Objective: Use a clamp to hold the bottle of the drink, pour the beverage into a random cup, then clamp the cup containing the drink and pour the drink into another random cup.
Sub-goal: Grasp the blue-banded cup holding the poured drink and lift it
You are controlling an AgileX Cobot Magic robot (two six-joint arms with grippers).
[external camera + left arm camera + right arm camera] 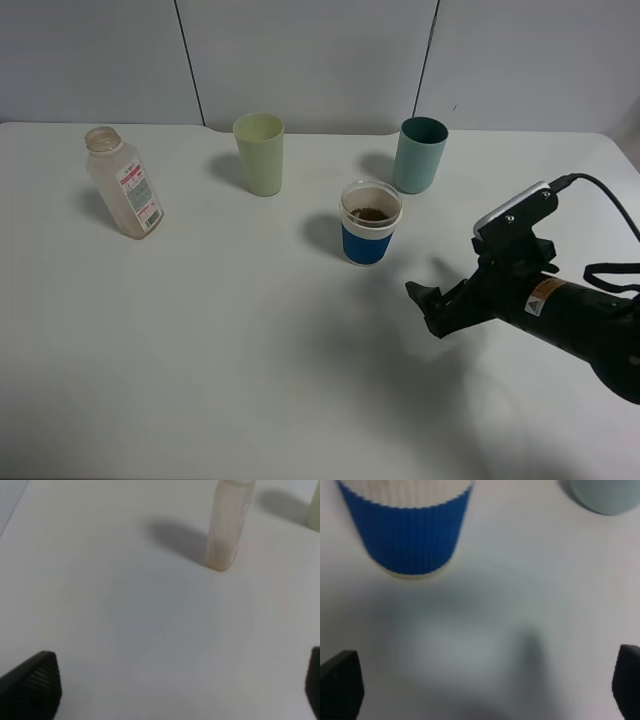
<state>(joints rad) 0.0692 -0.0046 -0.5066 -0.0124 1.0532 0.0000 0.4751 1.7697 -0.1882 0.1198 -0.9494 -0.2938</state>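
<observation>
The bottle (123, 183) stands uncapped at the far left of the table (200, 380) and looks nearly empty. Only the high camera shows inside the blue-sleeved cup (370, 223), where brown drink lies low. The pale green cup (259, 153) and the teal cup (420, 154) stand behind it; what they hold cannot be told. The right gripper (430, 305) hovers near the blue-sleeved cup, fingers spread apart. The left gripper (175, 690) shows only in its wrist view, fingers wide apart, facing the bottle.

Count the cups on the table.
3: pale green cup at the back centre, teal cup at the back right, blue-sleeved cup in front between them. None looks hidden.
</observation>
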